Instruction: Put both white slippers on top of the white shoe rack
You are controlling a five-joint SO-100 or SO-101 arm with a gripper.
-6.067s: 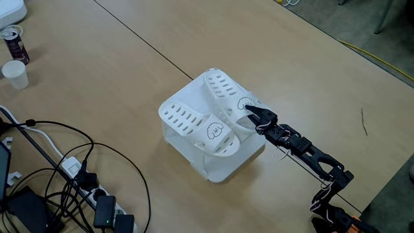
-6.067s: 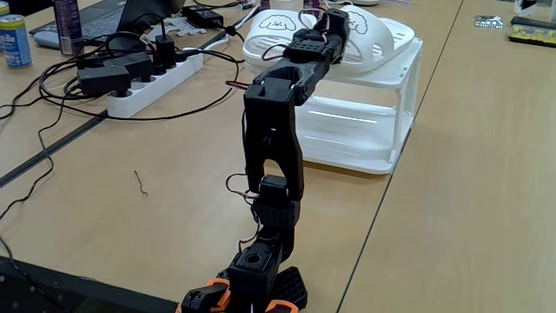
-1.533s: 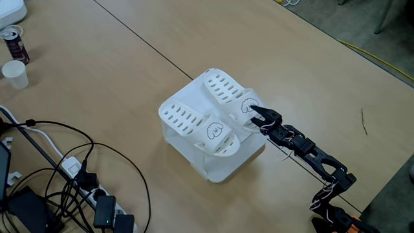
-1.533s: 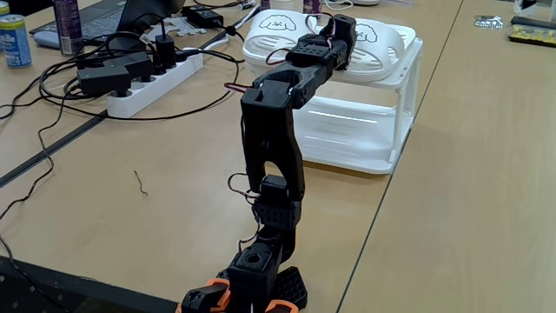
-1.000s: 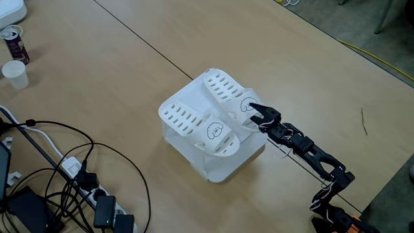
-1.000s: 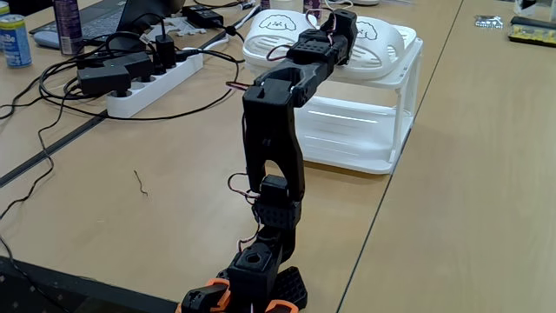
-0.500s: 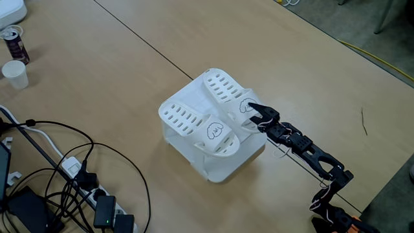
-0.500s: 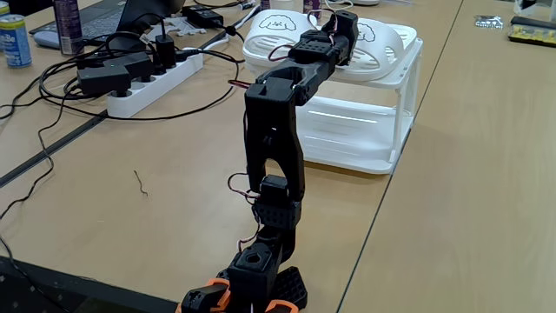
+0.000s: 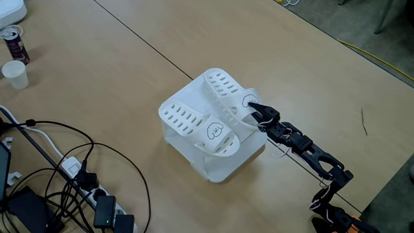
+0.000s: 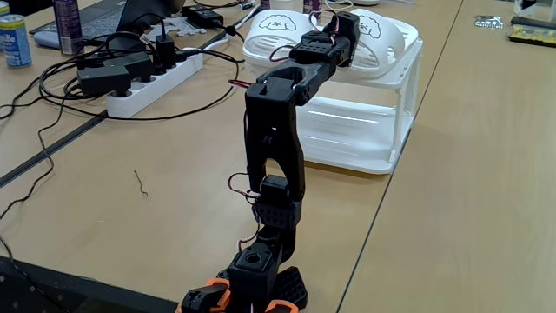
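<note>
Two white slippers lie side by side on the flat top of the white shoe rack (image 9: 223, 169) (image 10: 369, 130). In a fixed view the left slipper (image 9: 194, 123) (image 10: 274, 22) rests flat. The right slipper (image 9: 223, 87) (image 10: 387, 36) has its cartoon-face end at my gripper (image 9: 253, 110) (image 10: 346, 28). The gripper looks shut on that slipper's near edge, and this end sits slightly raised off the rack top. My black arm reaches in from the lower right of one fixed view and rises up the middle of the other.
A power strip with tangled black cables (image 9: 97, 204) (image 10: 148, 83) lies left of the rack. A paper cup (image 9: 15, 74) and a drink can (image 9: 14, 45) stand at the far left. A blue can (image 10: 13, 39) stands near the table's back-left edge.
Half a second ago the jaws stood open at the right slipper's face end; now they have closed on its edge, and the slipper has shifted and tipped up slightly.
</note>
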